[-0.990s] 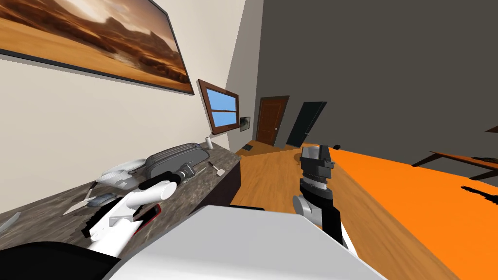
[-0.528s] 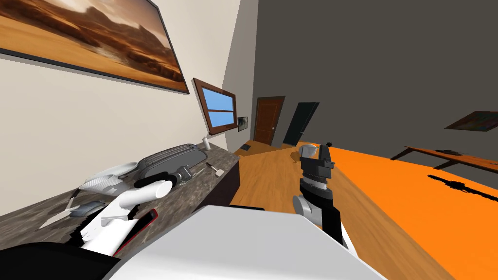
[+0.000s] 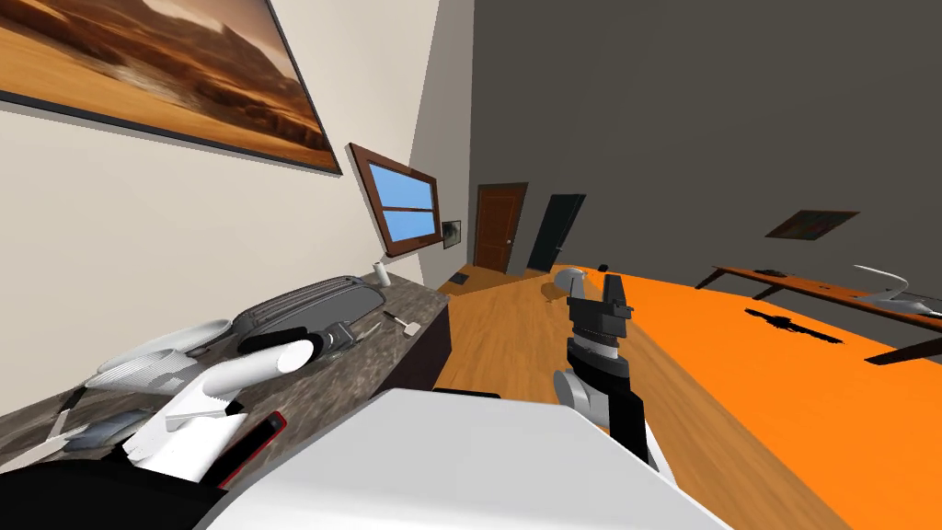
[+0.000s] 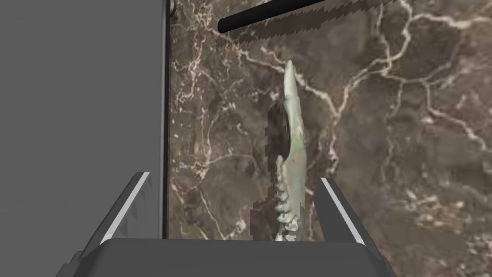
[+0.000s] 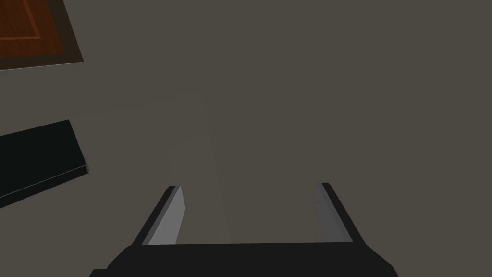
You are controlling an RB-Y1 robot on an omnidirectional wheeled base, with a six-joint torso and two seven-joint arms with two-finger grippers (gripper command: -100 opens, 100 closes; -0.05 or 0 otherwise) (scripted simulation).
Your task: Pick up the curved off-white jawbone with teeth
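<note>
Dark brown marble veined in white tops the counter point(image 4: 408, 144) that runs along the cream wall on the left. Over it the left end effector point(image 4: 233, 178) hangs released, its two fingers spread wide. Between them lies the jawbone point(image 4: 294, 158), off-white with a faint green cast, flat on the marble. Its row of teeth sits nearest the end effector's dark body and its pointed tip aims away. It lies just beside one finger; the other finger stands at the edge of a flat grey surface point(image 4: 81, 96). Beyond the bone's tip lies a black rod point(image 4: 288, 12). Further right, the right end effector point(image 3: 598, 287) is raised near an orange patch of floor point(image 3: 782, 386), fingers apart, grasping nothing.
</note>
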